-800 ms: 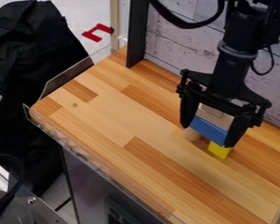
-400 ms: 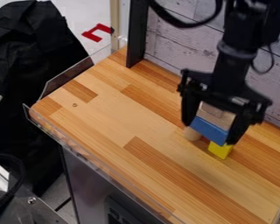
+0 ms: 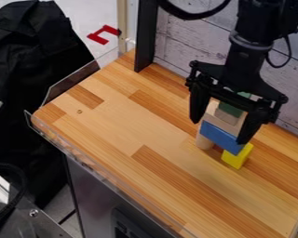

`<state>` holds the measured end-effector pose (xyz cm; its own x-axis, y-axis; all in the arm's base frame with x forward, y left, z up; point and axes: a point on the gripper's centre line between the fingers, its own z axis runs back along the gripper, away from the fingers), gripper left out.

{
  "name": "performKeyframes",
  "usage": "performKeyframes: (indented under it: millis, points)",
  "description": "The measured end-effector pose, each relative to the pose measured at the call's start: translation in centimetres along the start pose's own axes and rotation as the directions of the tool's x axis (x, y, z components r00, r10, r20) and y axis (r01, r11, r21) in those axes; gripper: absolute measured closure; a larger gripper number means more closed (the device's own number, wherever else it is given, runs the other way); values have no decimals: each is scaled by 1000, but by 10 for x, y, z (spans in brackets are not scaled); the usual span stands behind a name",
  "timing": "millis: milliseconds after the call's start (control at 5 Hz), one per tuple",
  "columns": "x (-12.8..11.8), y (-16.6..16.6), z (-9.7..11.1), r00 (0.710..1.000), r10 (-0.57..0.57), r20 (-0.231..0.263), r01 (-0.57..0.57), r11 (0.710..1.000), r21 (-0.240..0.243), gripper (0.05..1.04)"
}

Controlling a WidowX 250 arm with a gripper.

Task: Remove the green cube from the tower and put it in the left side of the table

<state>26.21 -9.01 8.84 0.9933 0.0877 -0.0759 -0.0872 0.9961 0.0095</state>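
The black gripper (image 3: 220, 129) hangs over the tower at the right of the table, its two fingers wide apart, one on each side of the upper blocks. Between them the green cube (image 3: 230, 110) shows at the top, partly hidden by the gripper's body. Below it is a light wooden block (image 3: 221, 122), then a blue block (image 3: 220, 136) lying across. Under the blue block stand a yellow block (image 3: 237, 157) on the right and a round wooden piece (image 3: 204, 142) on the left. Whether the fingers touch any block cannot be told.
The wooden table (image 3: 120, 122) stretches to the left of the tower. A clear raised edge (image 3: 100, 169) runs along its near left side. A black post (image 3: 145, 37) and a whitewashed plank wall (image 3: 182, 49) stand behind.
The gripper has risen a little, uncovering the green cube and more of the wooden and yellow blocks. The tower's lower blocks stay in place.
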Motion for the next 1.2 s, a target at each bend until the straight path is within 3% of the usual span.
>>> performKeyframes:
  millis: [400,600,1200]
  points:
    - [28,-1,13,998,-30,55,28,999,28,83]
    - [36,-1,20,996,-37,77,36,999,21,83]
    - [51,11,0,999,35,-10,-34,999,30,83]
